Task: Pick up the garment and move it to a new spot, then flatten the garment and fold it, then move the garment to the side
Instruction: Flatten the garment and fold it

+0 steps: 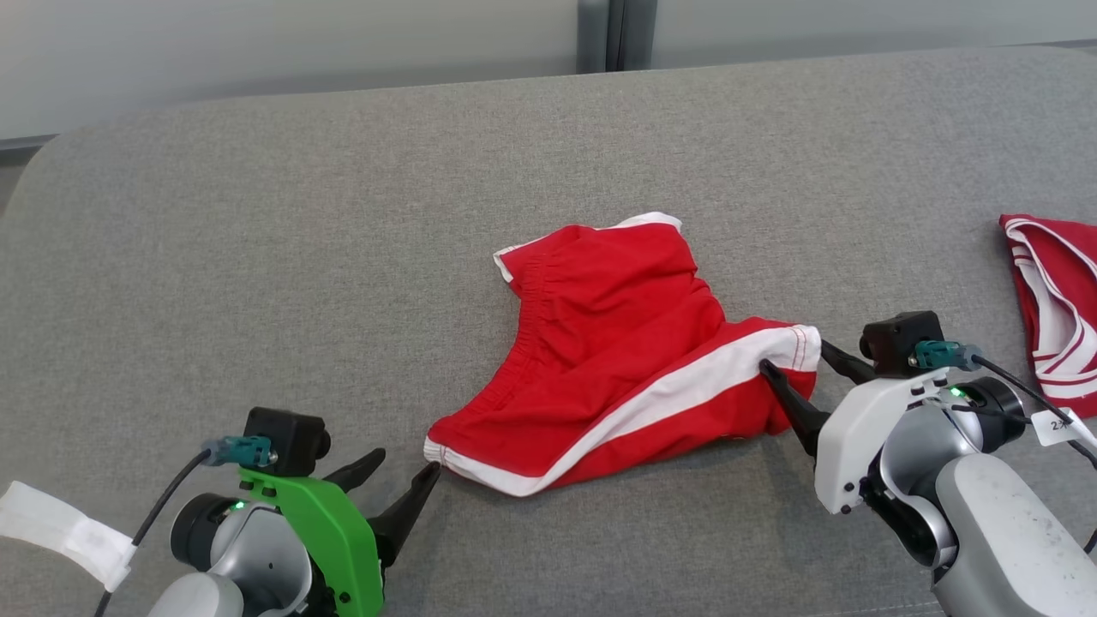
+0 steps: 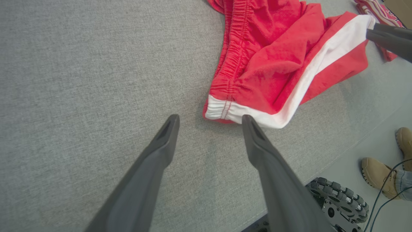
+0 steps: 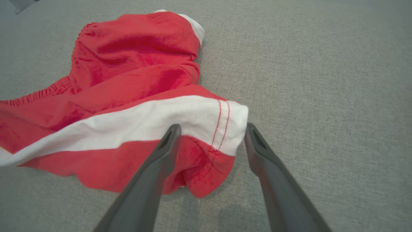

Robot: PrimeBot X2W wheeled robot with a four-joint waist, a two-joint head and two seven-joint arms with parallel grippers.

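Head view, garment centred, wide cushion around

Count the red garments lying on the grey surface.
2: red shorts at the centre, and a red-and-white garment at the right edge, partly cut off.

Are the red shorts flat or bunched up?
Bunched up: the red, white-striped fabric shorts lie rumpled, with deep creases and a curved waistband.
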